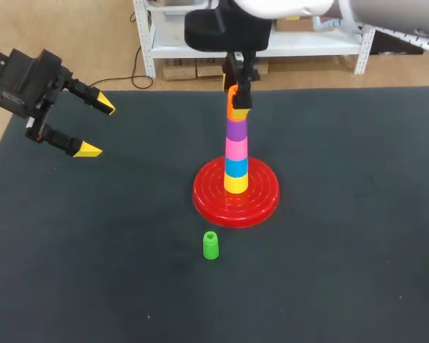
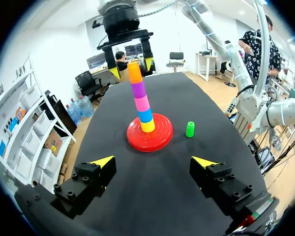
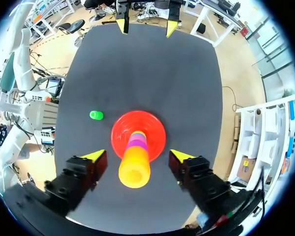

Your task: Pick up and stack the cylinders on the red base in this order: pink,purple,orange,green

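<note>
The red base (image 1: 266, 199) holds a stack of yellow, blue, pink (image 1: 236, 148), purple (image 1: 236, 130) and, on top, orange (image 1: 237, 107) cylinders. My right gripper (image 1: 239, 87) hangs directly over the stack. In the right wrist view its yellow-tipped fingers (image 3: 95, 156) stand wide on either side of the orange cylinder (image 3: 134, 169), with a gap on both sides, so it is open. The green cylinder (image 1: 210, 245) stands upright on the mat in front of the base. My left gripper (image 1: 96, 128) is open and empty, far to the left above the mat.
A black mat (image 1: 357, 257) covers the table. The green cylinder (image 2: 190, 129) is the only loose piece on it. Bare mat lies to the left, to the right and in front of the base (image 2: 162, 138).
</note>
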